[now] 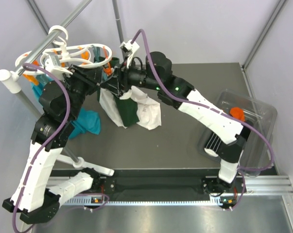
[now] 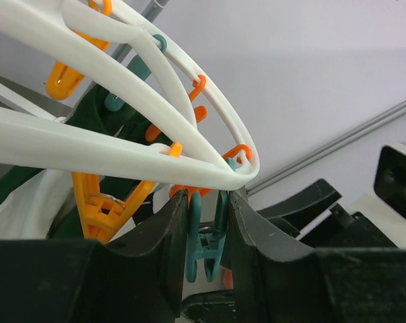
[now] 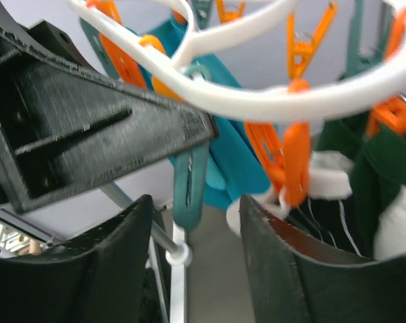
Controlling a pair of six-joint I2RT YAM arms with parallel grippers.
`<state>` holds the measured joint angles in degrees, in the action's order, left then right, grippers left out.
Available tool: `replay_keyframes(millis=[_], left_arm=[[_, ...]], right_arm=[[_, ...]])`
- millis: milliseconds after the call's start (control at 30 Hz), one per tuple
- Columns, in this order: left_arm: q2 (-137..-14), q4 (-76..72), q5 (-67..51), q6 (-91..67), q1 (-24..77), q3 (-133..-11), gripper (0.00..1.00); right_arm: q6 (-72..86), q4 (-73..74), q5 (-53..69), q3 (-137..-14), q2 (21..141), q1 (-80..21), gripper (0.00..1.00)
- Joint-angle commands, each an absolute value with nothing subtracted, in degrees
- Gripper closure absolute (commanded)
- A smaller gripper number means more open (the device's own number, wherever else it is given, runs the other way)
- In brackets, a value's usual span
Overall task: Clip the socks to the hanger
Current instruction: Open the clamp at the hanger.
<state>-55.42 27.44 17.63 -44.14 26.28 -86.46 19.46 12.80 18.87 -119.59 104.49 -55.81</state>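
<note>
The white oval hanger [image 1: 80, 51] hangs by its hook on the grey rail at the back left, with orange and teal clips dangling. My left gripper [image 1: 97, 82] is under its ring [image 2: 122, 145] and is shut on a teal clip [image 2: 209, 232], squeezing it. My right gripper [image 1: 112, 83] is open just beside it; in its view [image 3: 196, 208] that teal clip [image 3: 189, 185] hangs between the jaws. A dark sock with thin white stripes [image 3: 334, 219] hangs at an orange clip [image 3: 293, 161] by the right finger. An orange sock [image 1: 237, 113] lies in the bin.
White and dark-green cloths [image 1: 131, 109] hang below the hanger. Teal cloth [image 1: 85, 121] hangs at the left. A clear plastic bin [image 1: 255, 121] stands at the right. The grey rail [image 1: 44, 41] and its stand leg [image 1: 95, 167] are at the left.
</note>
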Motion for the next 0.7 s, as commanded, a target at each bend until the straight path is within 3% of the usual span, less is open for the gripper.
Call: replay_keyframes(millis=[0, 133, 400, 500, 567, 667], left_arm=[[-55.99, 26.89, 19.59, -43.33, 26.19, -88.15, 1.0], [-56.08, 29.0, 21.53, -43.59, 26.19, -89.29, 1.0], [-55.02, 29.8, 23.2, -43.77, 26.19, -88.95, 1.0], [-55.11, 29.62, 22.15, -44.12, 26.19, -88.86, 1.0], [-55.02, 29.01, 21.27, -44.12, 26.19, -88.33, 1.0], [-55.02, 28.56, 20.13, -44.38, 26.19, -88.07, 1.0]], right_arm=[[17.67, 18.79, 11.45, -118.49, 96.08, -55.9, 0.45], [16.88, 22.67, 2.21, -103.59, 83.61, -54.15, 0.37], [18.98, 45.94, -12.28, -82.82, 60.66, -37.29, 0.48], [22.31, 48.95, -18.71, -72.8, 54.77, -30.69, 0.58], [24.43, 48.52, -19.07, -63.58, 50.91, -24.65, 0.72], [25.14, 45.8, -15.74, -53.72, 48.87, -15.84, 0.76]])
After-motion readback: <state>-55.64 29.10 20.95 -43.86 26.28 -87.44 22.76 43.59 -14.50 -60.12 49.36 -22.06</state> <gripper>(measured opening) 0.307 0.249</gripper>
